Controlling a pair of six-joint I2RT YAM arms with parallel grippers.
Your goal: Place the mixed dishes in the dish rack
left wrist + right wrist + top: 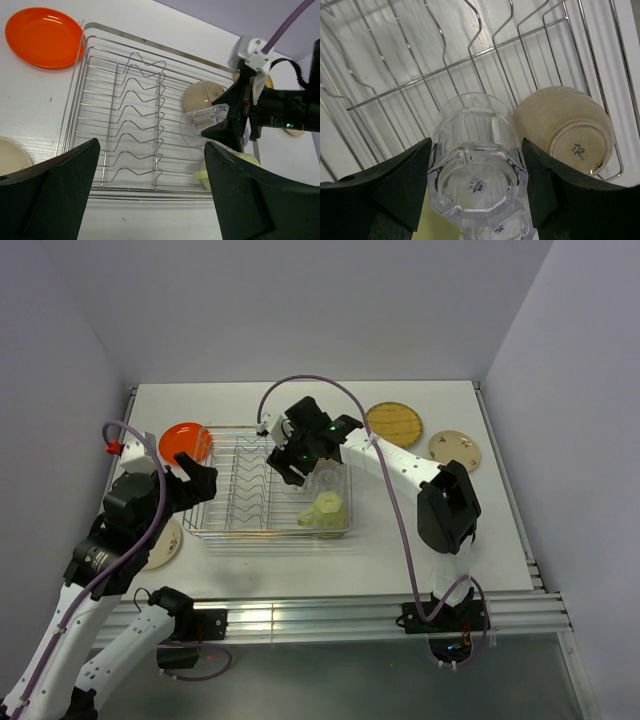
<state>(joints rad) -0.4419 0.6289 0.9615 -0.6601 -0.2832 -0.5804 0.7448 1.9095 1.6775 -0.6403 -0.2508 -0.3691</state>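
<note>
— Now, the tally?
— Dish rack [270,480]: one, mid-table. Plates, four: orange plate [183,440] at its far-left corner; yellow woven plate [393,423] and tan plate [455,450] far right; cream plate [165,545] near left, half hidden behind my left arm [130,510]. Inside, right end: beige bowl [565,130], pale green mug [325,508], one each; clear cups, two.
— Grippers?
— Right gripper [476,145] clamped on one clear cup; left gripper [151,150] spread wide by the rack's left end.

one clear cup [477,150]: inverted, right end of rack [240,470] | beige bowl [565,130]: on side beside it | orange plate [183,440]: outside, left
</note>
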